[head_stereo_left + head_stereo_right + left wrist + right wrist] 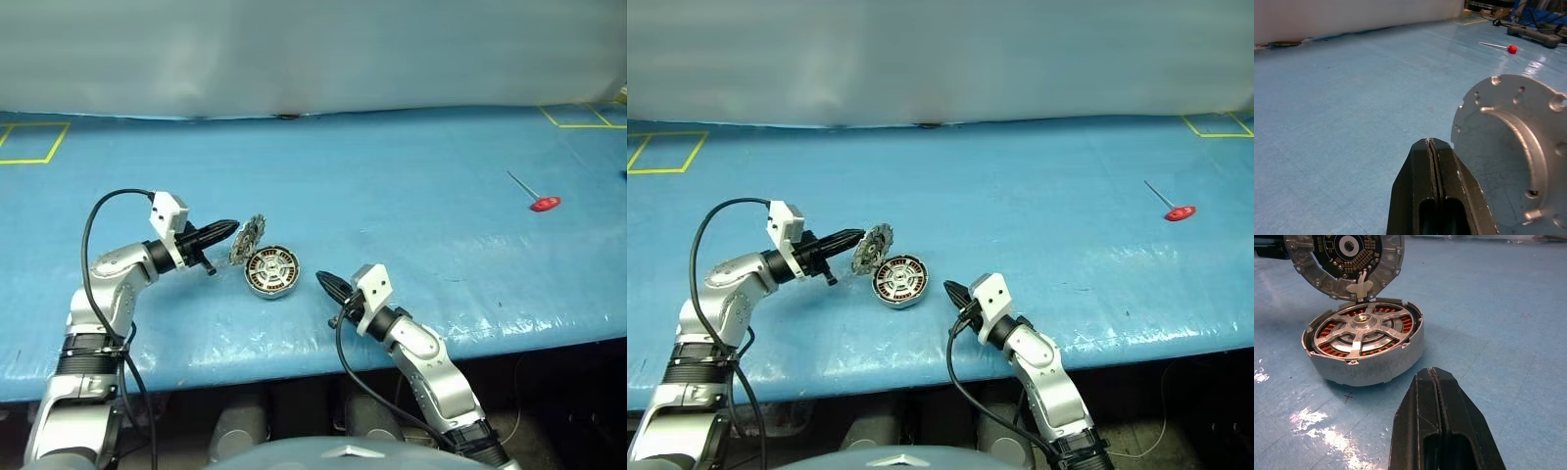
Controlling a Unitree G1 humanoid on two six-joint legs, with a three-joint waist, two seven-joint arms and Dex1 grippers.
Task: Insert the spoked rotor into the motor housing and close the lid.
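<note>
Closest to me, at the table's [411, 186] near edge, my right hand [327, 282] has its two black fingers pressed together on nothing, pointing toward the motor housing [271, 271] from just beside it without touching; the housing sits flat on the blue table, and the right wrist view shows the spoked rotor [1362, 330] already seated inside, silvery spokes over the ring of copper windings; so I judge the insertion step done and the lid step in hand. Standing on edge against the far rim of the housing is the lid [248, 239], tilted, its ribbed inner face toward the housing and its smooth outer face toward my left hand [231, 227]; that hand's fingers are also together, holding nothing, tips at or just short of the lid's back; I cannot tell whether they touch. Next, I think, the left hand should push the lid's upper edge so it tips down over the housing; the right hand may need to brace the housing against sliding; a crooked drop could leave the lid cocked on the rim. Well apart, a red-handled tool [544, 203] lies to the right.
</note>
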